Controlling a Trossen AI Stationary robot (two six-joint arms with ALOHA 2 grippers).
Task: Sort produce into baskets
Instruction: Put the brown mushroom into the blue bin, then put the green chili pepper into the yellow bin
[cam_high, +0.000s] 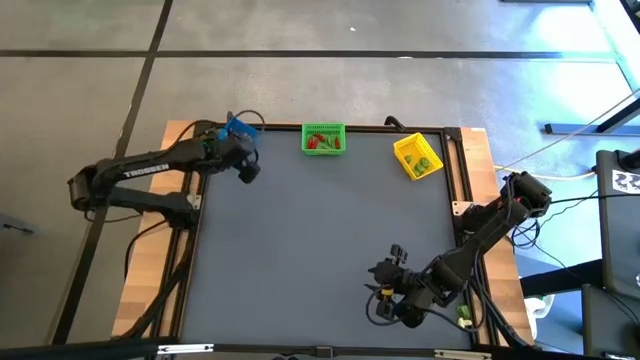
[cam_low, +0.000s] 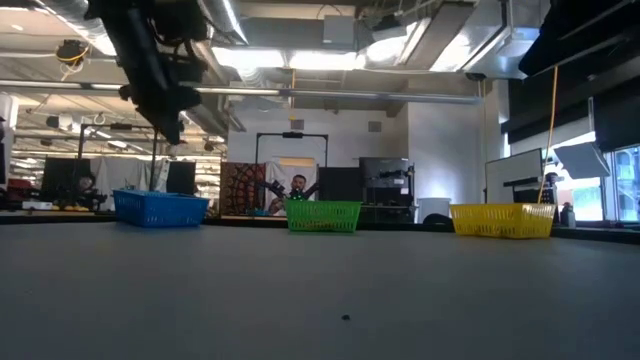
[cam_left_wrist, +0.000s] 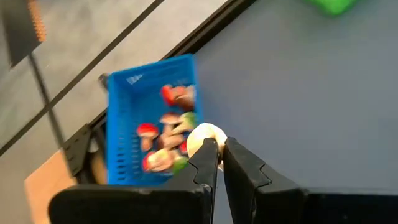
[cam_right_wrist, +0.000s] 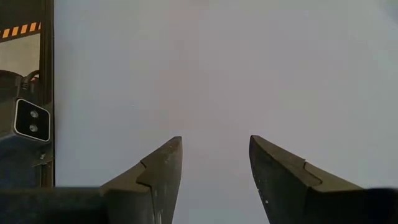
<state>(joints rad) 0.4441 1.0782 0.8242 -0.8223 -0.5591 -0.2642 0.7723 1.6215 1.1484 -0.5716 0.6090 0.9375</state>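
A small whitish produce piece (cam_left_wrist: 205, 135) sat pinched right at the fingertips of the left gripper (cam_left_wrist: 217, 151), raised above the table beside the blue basket (cam_left_wrist: 134, 106); it looked roundish, so no long axis could be told. The blue basket already held red, whitish and green pieces (cam_left_wrist: 163, 140). The right gripper (cam_right_wrist: 214, 163) waited with fingers spread over bare tabletop at the near right.

Both arms were matte black, chunky jointed tubes. The left arm (cam_high: 140, 178) had white TROSSEN lettering down its link. The right arm (cam_high: 480, 240) trailed black cables with a bit of yellow at the wrist. Fingers (cam_right_wrist: 155, 180) were dark, angular wedges tapering to blunt tips.
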